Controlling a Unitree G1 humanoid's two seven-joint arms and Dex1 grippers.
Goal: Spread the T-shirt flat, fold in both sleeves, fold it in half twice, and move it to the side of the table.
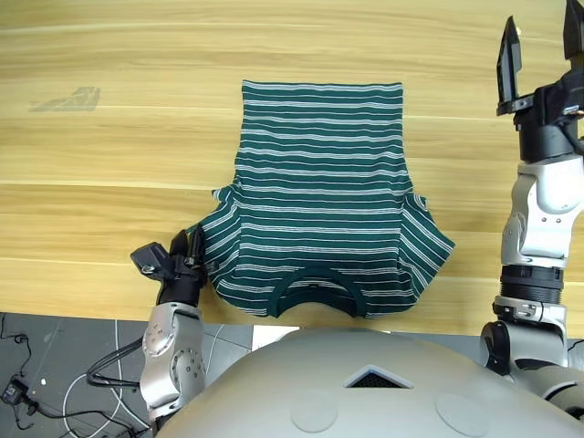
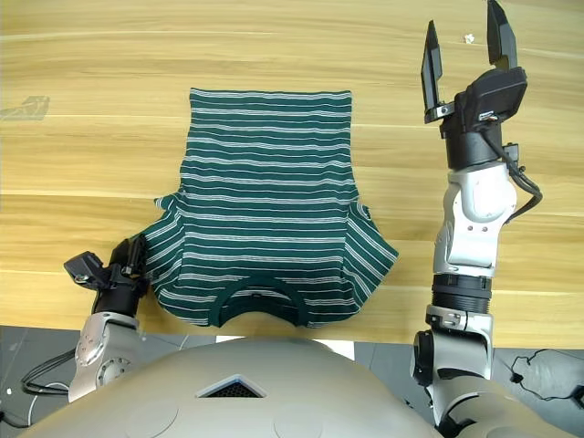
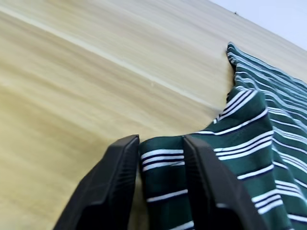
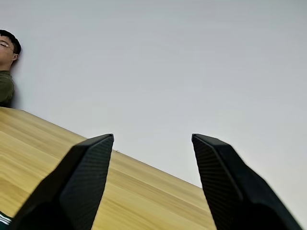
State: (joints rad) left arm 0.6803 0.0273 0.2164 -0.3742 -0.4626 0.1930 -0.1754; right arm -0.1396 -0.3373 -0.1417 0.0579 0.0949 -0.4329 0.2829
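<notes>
A dark green T-shirt [image 1: 319, 182] with thin white stripes lies on the wooden table [image 1: 109, 182], collar toward me and hem at the far side. Its right sleeve [image 1: 429, 242] sticks out flat. The left sleeve [image 3: 163, 160] is bunched at the shirt's near left corner, and my left gripper [image 1: 188, 242] is shut on it, with striped cloth between the two black fingers [image 3: 115, 167]. My right gripper [image 2: 463, 36] is held high over the table to the right of the shirt, apart from it, open with nothing between its fingers [image 4: 81, 177].
The table's front edge [image 1: 82, 308] runs just below the collar, with grey floor and cables [image 1: 55, 392] beyond it at the left. A faint grey mark [image 1: 68, 99] is on the wood at the far left. Bare wood surrounds the shirt on both sides.
</notes>
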